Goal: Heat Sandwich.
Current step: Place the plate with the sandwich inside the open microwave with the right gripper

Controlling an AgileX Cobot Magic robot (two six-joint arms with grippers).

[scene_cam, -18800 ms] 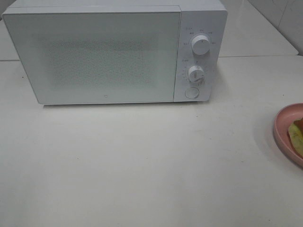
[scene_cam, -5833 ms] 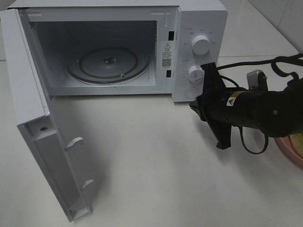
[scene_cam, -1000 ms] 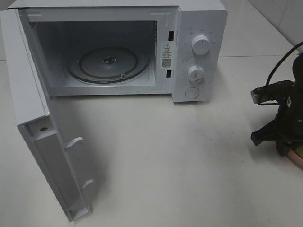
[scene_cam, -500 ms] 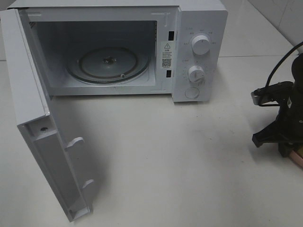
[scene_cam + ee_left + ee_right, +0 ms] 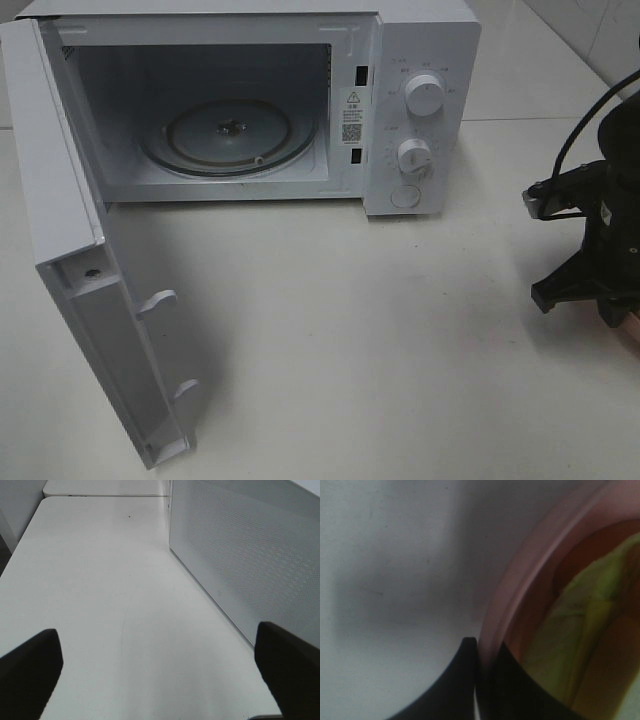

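Observation:
At the table's right edge my right gripper (image 5: 600,300) points down over the pink plate (image 5: 631,326), which the arm almost wholly hides in the high view. The right wrist view shows its two dark fingers (image 5: 457,680) pinched shut on the plate's rim (image 5: 535,570). The sandwich (image 5: 580,630), pale with yellow-green filling, lies on the plate just past the fingers. The white microwave (image 5: 420,60) stands at the back with its door (image 5: 80,270) swung wide open and its glass turntable (image 5: 228,135) bare. My left gripper (image 5: 160,680) is open with nothing in it, beside the door's outer face (image 5: 250,555).
Two knobs (image 5: 424,96) and a round button (image 5: 405,196) sit on the microwave's right panel. The open door juts toward the table's front left. A black cable (image 5: 590,120) loops above the right arm. White tabletop (image 5: 350,340) lies between the microwave and the plate.
The right gripper's fingers have closed tighter on the plate's rim, and the right arm has shifted slightly. The left arm and the microwave have not moved.

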